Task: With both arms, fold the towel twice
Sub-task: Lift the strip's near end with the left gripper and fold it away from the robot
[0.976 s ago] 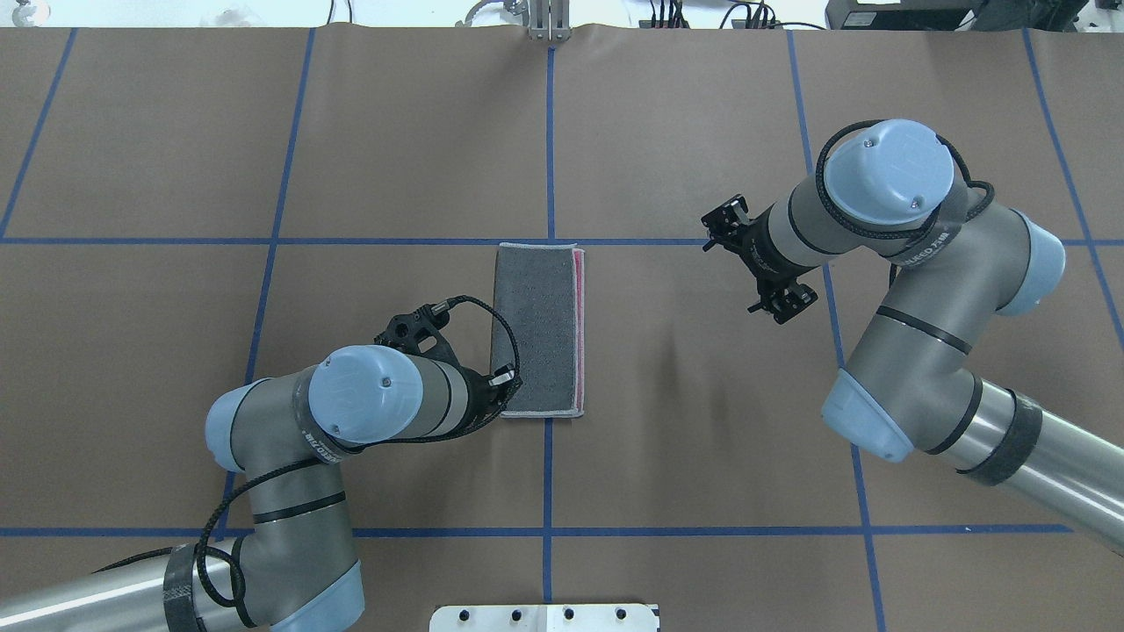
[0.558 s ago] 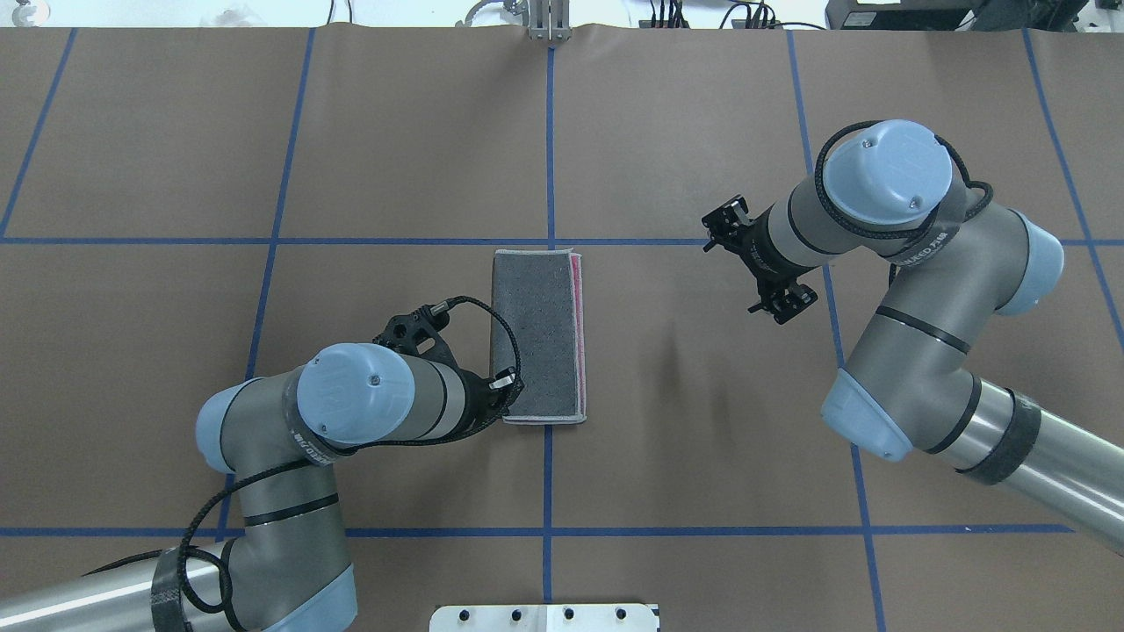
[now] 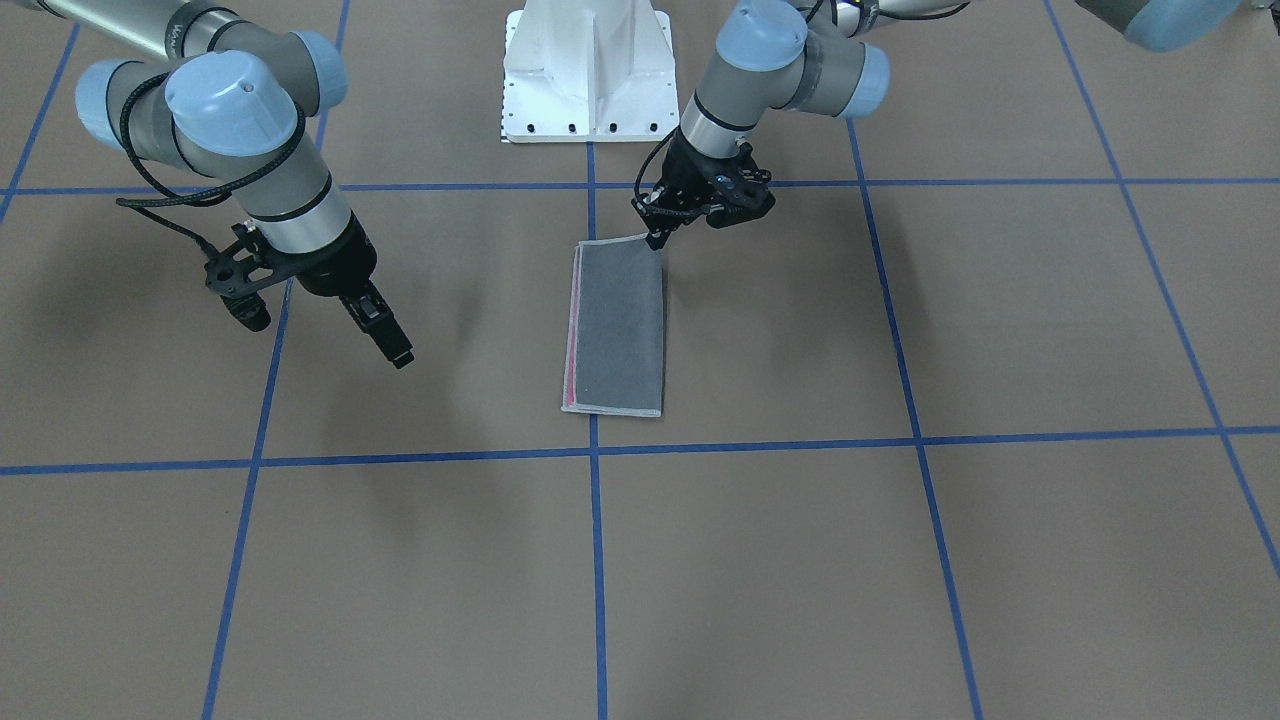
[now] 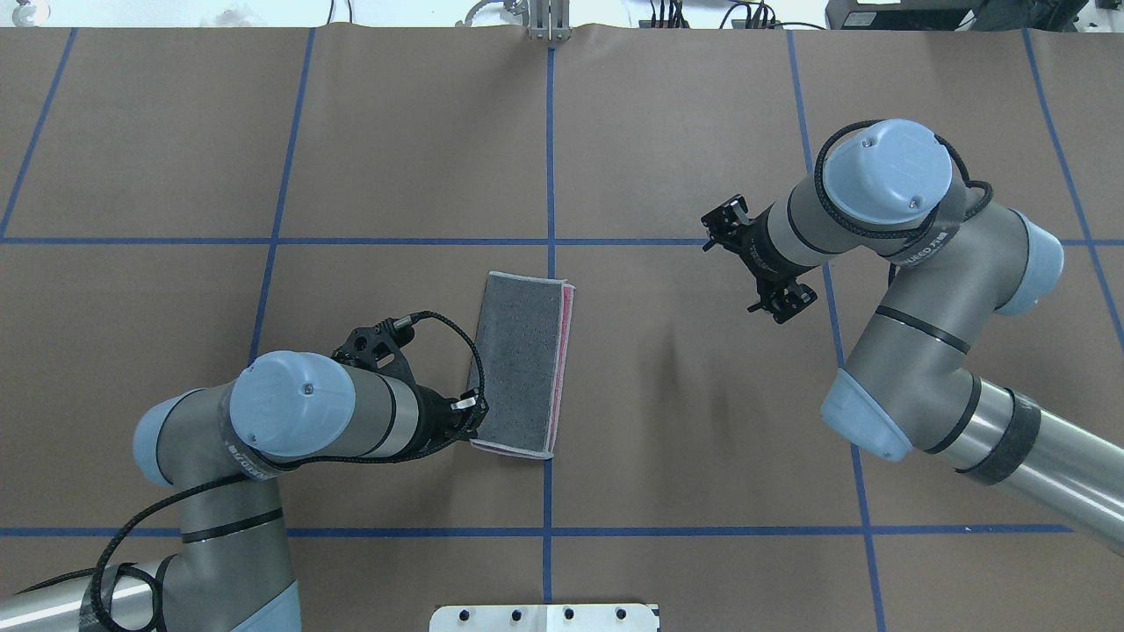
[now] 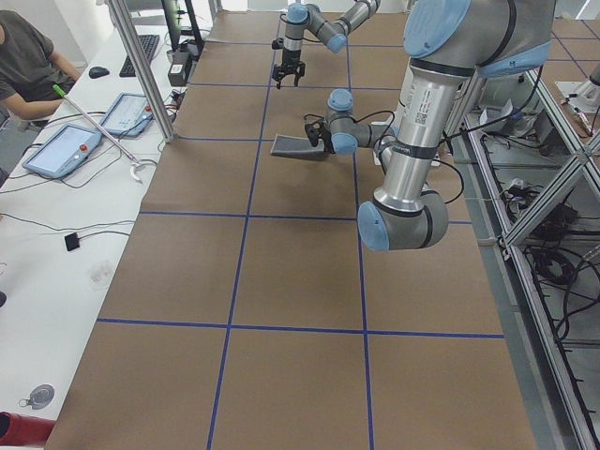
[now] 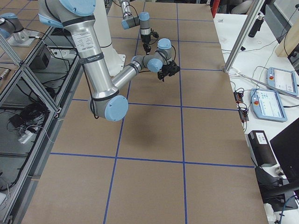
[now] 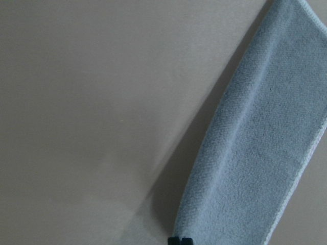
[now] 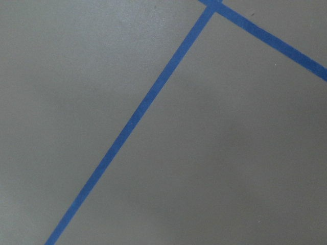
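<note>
The towel (image 4: 518, 364) lies folded in a narrow strip near the table's middle, grey face up, with a pink edge along its right side. It is skewed, its near end swung left. It also shows in the front view (image 3: 618, 330) and the left wrist view (image 7: 260, 138). My left gripper (image 4: 470, 423) is shut on the towel's near-left corner, low at the table; the front view shows it (image 3: 655, 238) pinching that corner. My right gripper (image 4: 757, 262) is open and empty, held above the table to the right of the towel, well apart from it (image 3: 380, 328).
Blue tape lines (image 8: 138, 112) divide the brown table cover. The white pedestal base (image 3: 590, 70) stands at the robot's edge behind the towel. A side bench with tablets (image 5: 61, 150) and an operator runs along the far side.
My left gripper has pulled back toward the robot and to the left with the towel's near corner. The towel slid and turned from straight to skewed. The right arm has not moved.
</note>
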### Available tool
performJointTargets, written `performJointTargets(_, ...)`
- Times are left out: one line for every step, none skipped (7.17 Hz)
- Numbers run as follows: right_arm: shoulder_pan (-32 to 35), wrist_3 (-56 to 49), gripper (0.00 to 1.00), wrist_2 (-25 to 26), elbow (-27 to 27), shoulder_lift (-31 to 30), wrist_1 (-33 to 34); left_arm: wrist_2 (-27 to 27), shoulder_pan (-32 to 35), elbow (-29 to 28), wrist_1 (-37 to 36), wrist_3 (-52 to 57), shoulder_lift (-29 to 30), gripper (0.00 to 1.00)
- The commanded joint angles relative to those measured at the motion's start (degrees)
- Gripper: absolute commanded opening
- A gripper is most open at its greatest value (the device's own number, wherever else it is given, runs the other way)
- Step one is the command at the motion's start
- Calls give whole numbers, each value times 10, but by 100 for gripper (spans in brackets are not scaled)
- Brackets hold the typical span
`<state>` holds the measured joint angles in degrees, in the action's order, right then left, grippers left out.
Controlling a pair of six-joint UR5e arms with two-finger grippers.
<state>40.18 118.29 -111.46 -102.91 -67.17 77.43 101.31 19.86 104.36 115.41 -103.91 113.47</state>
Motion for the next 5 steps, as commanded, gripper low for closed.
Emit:
performJointTargets(2, 0, 100, -2, -1, 0, 0, 0, 0, -4, 0, 25, -1, 0)
performJointTargets(17, -1, 100, -7, -3, 0, 0, -3, 1, -12, -1, 27, 7, 0)
performJointTargets(19, -14, 100, -4, 0, -1, 1, -7, 2, -22, -2, 21, 29, 0)
performJointTargets(19, -18, 100, -3, 0, -5, 1, -18, 5, -27, -2, 19, 46, 0)
performJointTargets(24, -19, 100, -2, 0, -13, 1, -36, 5, -34, -2, 18, 56, 0)
